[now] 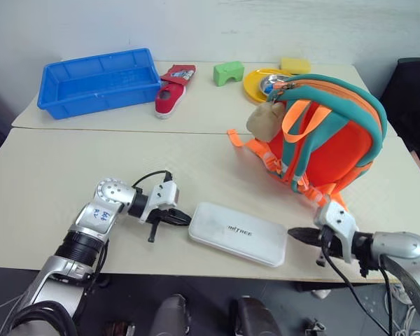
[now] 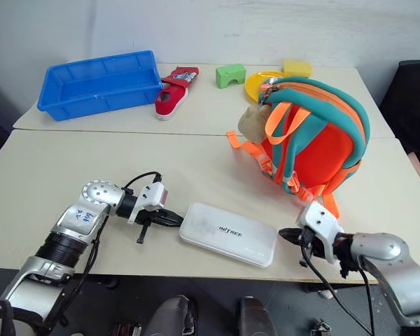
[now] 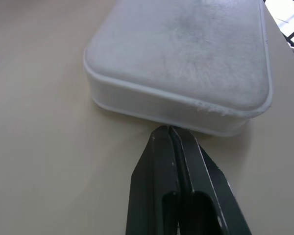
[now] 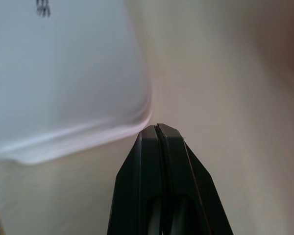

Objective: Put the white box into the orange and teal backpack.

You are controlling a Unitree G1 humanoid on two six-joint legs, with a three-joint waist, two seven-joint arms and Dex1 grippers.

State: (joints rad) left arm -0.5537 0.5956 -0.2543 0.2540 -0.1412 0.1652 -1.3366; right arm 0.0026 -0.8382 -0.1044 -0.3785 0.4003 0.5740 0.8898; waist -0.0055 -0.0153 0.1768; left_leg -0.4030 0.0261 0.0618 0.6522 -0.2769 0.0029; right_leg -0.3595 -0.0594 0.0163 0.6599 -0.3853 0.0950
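Left claw point(image 1: 184, 218) pressed tight together, tips right at the left end of the white box point(image 1: 239, 233), gripping nothing. Right claw point(image 1: 294, 236) is pinched closed too, empty, just beside the box's right end. The box lies flat on the desk point(image 1: 70, 182) near its front edge, between the two claws. Beyond it, far right, the orange and teal backpack point(image 1: 325, 136) stands propped up, bear point(image 1: 265, 119) dangling at its left.
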